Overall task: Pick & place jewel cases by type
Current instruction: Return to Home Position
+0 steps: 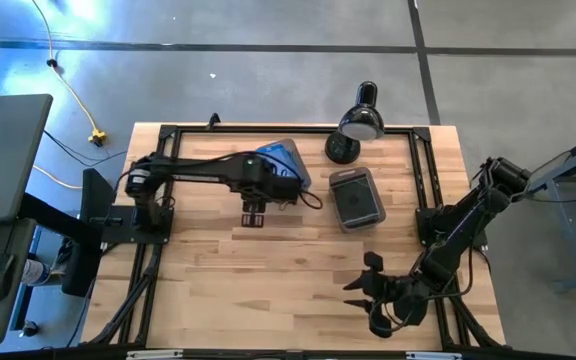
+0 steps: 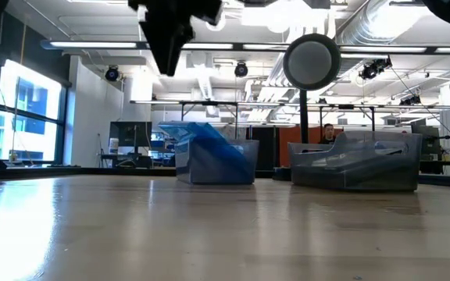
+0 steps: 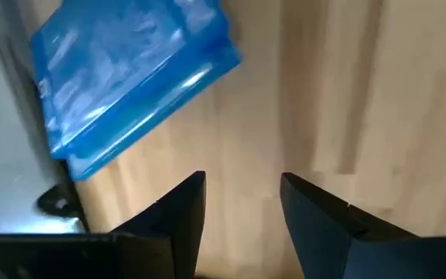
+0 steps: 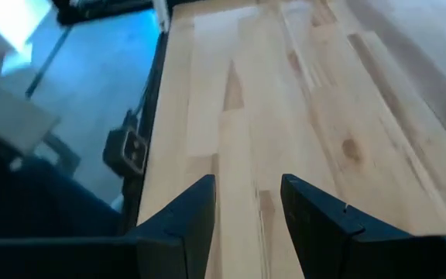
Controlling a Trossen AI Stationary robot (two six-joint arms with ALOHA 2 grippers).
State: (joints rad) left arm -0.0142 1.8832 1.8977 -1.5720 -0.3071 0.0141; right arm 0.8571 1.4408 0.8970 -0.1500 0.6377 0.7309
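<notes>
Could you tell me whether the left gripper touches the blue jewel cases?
Apart: left wrist view shows bare table between the left gripper and the blue jewel cases.

Blue cases (image 1: 286,158) aslant in tub (image 2: 245,167), dark cases (image 1: 356,198) apparently in another

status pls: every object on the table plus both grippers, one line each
left tub: upright, loaded
right tub: upright, loaded
blue jewel cases: stacked, leaning inside left tub
dark jewel cases: inside right tub, count unclear
lamp: standing, lit or not unclear
left gripper: open, empty, above table beside left tub
right gripper: open, empty, over table's right side, away from tubs
</notes>
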